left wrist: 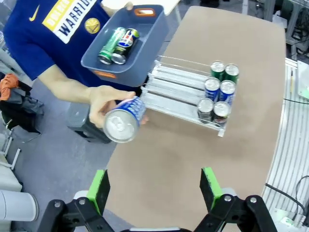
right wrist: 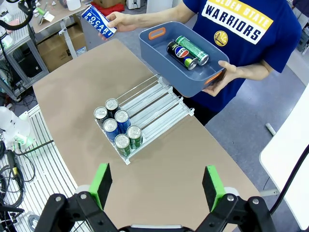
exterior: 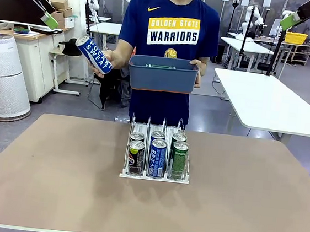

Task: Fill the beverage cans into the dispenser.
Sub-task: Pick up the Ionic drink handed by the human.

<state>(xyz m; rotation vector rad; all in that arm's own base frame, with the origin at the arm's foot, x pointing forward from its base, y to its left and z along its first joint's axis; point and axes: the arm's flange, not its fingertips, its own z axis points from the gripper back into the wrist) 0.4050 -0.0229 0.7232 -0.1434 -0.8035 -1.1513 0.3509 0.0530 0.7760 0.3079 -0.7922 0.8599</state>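
left gripper (left wrist: 154,187) wide, empty | right gripper (right wrist: 157,186) wide, empty | dispenser (exterior: 154,178) mid-table, six cans (exterior: 157,158) at its 6 o'clock end | hand (exterior: 107,61) holds blue can (exterior: 93,54), 10 o'clock of dispenser | bin (exterior: 162,78), 12 o'clock

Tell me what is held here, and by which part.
The left claw and right claw are open, empty. The person's one hand grips a blue can around its body; the other hand holds a bin by its end.
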